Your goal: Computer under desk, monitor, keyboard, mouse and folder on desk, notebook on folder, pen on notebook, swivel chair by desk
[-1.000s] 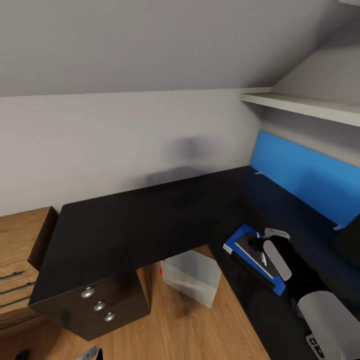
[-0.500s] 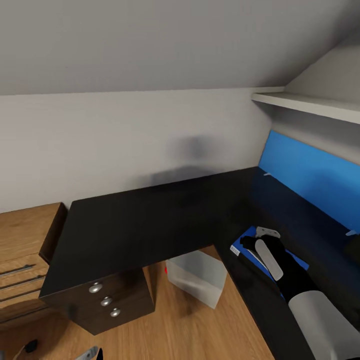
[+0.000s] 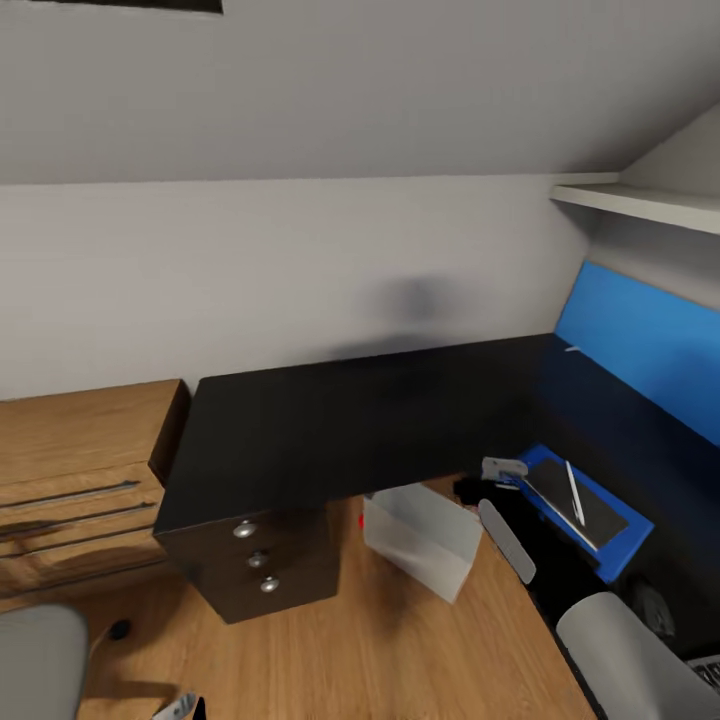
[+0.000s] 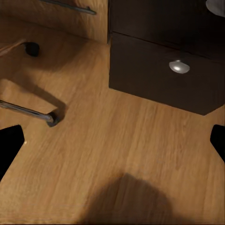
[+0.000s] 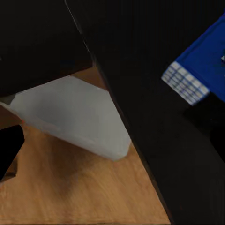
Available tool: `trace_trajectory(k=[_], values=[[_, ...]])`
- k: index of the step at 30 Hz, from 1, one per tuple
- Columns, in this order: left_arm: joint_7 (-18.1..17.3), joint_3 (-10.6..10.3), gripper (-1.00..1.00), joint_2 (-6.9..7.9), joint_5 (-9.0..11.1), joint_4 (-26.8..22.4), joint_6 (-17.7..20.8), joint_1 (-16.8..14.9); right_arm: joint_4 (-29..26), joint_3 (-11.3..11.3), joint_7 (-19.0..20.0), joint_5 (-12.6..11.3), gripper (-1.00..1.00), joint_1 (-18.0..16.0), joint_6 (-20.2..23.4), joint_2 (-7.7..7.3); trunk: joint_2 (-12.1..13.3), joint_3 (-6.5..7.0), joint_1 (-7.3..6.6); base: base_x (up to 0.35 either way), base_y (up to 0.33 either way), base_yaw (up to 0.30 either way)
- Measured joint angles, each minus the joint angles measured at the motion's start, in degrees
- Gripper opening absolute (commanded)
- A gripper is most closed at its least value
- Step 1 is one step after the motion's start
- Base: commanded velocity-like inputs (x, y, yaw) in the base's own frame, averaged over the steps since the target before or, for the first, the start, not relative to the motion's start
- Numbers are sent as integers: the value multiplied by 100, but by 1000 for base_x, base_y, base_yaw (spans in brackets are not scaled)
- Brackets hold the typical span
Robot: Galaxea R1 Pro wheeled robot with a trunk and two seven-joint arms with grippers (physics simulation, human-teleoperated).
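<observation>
Swivel chair: grey padded seat [image 3: 35, 655] at 8 o'clock, on the floor, well apart from the desk.
Left fingers: apart [image 4: 112, 140], empty, over wood floor.
Desk: black L-shaped top [image 3: 370, 425].
Right fingers: state cannot be told [image 3: 487, 480].
Stack: blue flat folder [image 3: 628, 535], dark notebook [image 3: 592, 508], white pen [image 3: 575, 492]; at 3 o'clock, just beside the right fingers, long axis toward 5 o'clock.

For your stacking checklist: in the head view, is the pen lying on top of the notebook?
Yes, the pen lies on the notebook, which rests on the blue folder.
</observation>
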Motion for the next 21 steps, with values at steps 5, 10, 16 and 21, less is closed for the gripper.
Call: trace_trajectory(k=[5,10,16,21], values=[[0,-5,100,-2,0,0,0,0,13,207,4,14,100,14,-41,111,0,0,0,-307,200,278],[-3,-8,100,-2,5,1,7,0,39,315,7,32,100,56,-186,262,0,0,-1,-264,118,278],[-15,-8,100,-2,9,12,7,0,412,402,1,18,100,137,-1116,304,0,0,-3,-69,25,278],[-17,-4,100,3,9,51,8,0,1330,590,-4,6,100,168,-2302,573,0,0,-3,-11,4,278]])
